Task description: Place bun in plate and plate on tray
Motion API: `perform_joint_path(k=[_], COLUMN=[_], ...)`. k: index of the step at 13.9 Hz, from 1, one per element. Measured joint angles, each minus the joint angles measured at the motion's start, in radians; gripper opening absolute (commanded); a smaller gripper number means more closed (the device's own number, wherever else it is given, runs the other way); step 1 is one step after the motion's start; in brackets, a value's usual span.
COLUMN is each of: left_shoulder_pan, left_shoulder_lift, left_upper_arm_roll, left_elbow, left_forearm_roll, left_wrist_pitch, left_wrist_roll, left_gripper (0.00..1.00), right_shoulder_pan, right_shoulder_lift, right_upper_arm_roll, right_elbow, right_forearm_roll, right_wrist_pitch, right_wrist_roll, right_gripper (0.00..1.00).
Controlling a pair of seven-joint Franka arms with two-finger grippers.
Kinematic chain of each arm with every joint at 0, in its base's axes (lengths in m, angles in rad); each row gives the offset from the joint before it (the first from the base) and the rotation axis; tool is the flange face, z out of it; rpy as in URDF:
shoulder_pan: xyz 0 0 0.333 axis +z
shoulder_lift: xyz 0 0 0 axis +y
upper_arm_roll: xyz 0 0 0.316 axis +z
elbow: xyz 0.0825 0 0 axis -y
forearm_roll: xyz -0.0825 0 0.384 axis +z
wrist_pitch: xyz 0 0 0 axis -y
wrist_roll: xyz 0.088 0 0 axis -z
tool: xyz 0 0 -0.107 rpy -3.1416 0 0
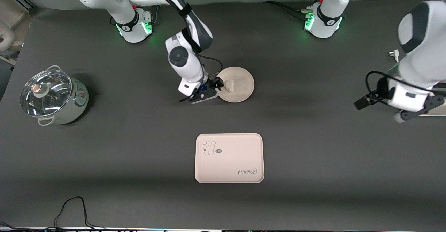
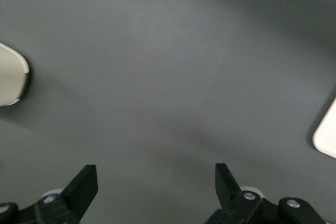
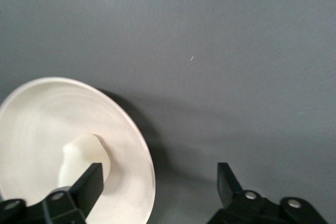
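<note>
With its fingers spread wide, the right end effector (image 1: 218,84) sits low at the rim of the plate (image 1: 240,89), on the side toward the right arm's end of the bench (image 1: 139,148). Right wrist view: one finger (image 3: 89,182) is over the plate's inner surface just beside the bun (image 3: 84,156), the other is over bare bench outside the rim; whether either finger touches the plate cannot be told. Nothing is gripped.

Bun lies in the plate, off centre toward the right end effector. Plate rests flat on the bench near the middle.

Tray (image 1: 229,157) lies flat on the bench, nearer the front camera than the plate and well apart from it, with rabbit drawing and "Rabbit" script visible.

Left end effector (image 1: 364,101) hangs over the left arm's end of the bench, fingers (image 2: 84,182) apart, holding nothing; this arm is moving.

A lidded pot (image 1: 52,96) with a glass lid stands at the right arm's end of the bench.
</note>
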Motion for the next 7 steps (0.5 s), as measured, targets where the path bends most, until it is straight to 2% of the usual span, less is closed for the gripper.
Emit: perform_joint_path(k=[1, 3, 4, 5, 7], left_shoulder_pan=[-0.035, -0.052, -0.046, -0.035, -0.025], left_shoulder_lift=[-0.028, -0.084, -0.104, -0.120, -0.140], left_upper_arm_roll=[0.038, 0.058, 0.060, 0.058, 0.055], left_elbow=[-0.029, -0.094, -0.112, -0.118, -0.094], left_forearm_roll=[0.000, 0.000, 0.001, 0.001, 0.001], left_wrist_pitch=[0.000, 0.003, 0.002, -0.007, -0.068], left_wrist_roll=[0.010, 0.036, 0.064, 0.098, 0.137], left_gripper=[1.00, 1.00, 1.00, 1.00, 1.00], right_shoulder_pan=[0.009, 0.019, 0.021, 0.024, 0.031], right_shoulder_lift=[0.020, 0.040, 0.044, 0.046, 0.047], right_upper_arm_roll=[0.000, 0.000, 0.000, 0.000, 0.000], right_elbow=[0.000, 0.001, 0.001, 0.001, 0.001], right_forearm_roll=[0.001, 0.001, 0.001, 0.001, 0.002], right_wrist_pitch=[0.011, 0.016, 0.016, 0.016, 0.015], right_wrist_roll=[0.001, 0.001, 0.001, 0.005, 0.042], right_gripper=[0.82, 0.68, 0.56, 0.40, 0.00])
